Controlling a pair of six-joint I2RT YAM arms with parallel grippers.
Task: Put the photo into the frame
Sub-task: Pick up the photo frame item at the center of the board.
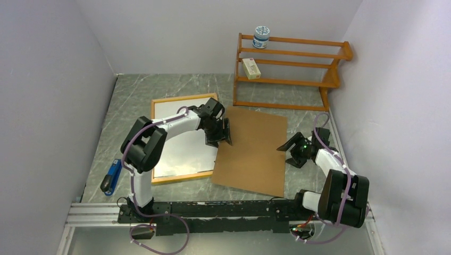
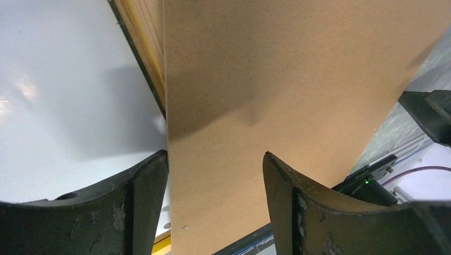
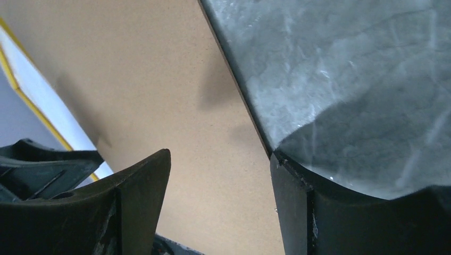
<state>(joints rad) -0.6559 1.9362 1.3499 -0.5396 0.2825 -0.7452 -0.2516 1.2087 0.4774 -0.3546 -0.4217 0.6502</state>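
The frame [image 1: 181, 178] lies flat at left centre with its light wood side up. A plain white sheet [image 1: 181, 149], the photo's blank side, lies inside it; no print shows. A brown backing board [image 1: 252, 151] lies to its right and overlaps the frame's right rail. My left gripper [image 1: 222, 135] is open over the board's left edge. In the left wrist view [image 2: 215, 156] one finger [image 2: 143, 196] is over the white sheet [image 2: 64, 79] and the other over the board [image 2: 276, 79]. My right gripper [image 1: 290, 151] is open at the board's right edge [image 3: 220, 156].
An orange-brown shelf rack [image 1: 290, 69] stands at the back right with a jar [image 1: 261, 37] on top and a small box [image 1: 251, 68] on a shelf. A blue tool [image 1: 110, 177] lies at the left near the front. Walls close in on both sides.
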